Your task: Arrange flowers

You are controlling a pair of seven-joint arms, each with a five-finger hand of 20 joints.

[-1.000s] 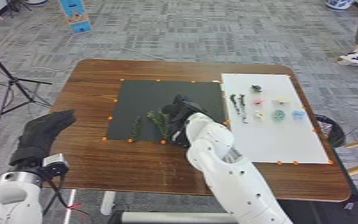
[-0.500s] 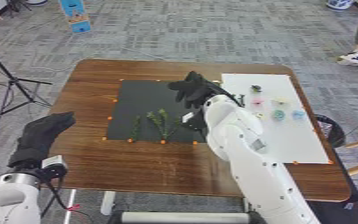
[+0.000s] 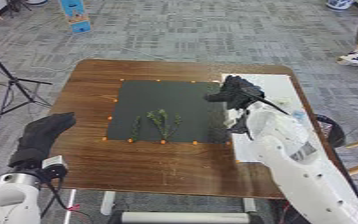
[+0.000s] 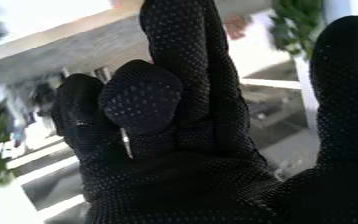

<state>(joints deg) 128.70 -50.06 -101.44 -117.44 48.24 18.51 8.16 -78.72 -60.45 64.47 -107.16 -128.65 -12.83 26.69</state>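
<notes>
In the head view, my right hand [image 3: 238, 93] is over the left edge of the white sheet [image 3: 248, 153], near its far end. In the right wrist view this hand [image 4: 184, 175] is open with nothing in its grasp; some fingers stand straight, others bend slightly, and the thumb is apart. Green sprigs lie on the black mat: a thin one [image 3: 136, 128] and a branching one [image 3: 164, 121] to its right. A blue flower [image 3: 298, 114] shows beyond the right forearm, while the hand and arm cover most other flowers. My left hand [image 3: 44, 131] is open beside the table's left edge.
The brown wooden table [image 3: 158, 170] holds the mat [image 3: 171, 92] and the white sheet side by side. Small orange markers line their edges. A black tripod [image 3: 14, 80] stands on the floor left of the table.
My right hand has moved right, from above the black mat to the white sheet, uncovering the branching sprig and covering most of the flowers. My left hand has stayed still.
</notes>
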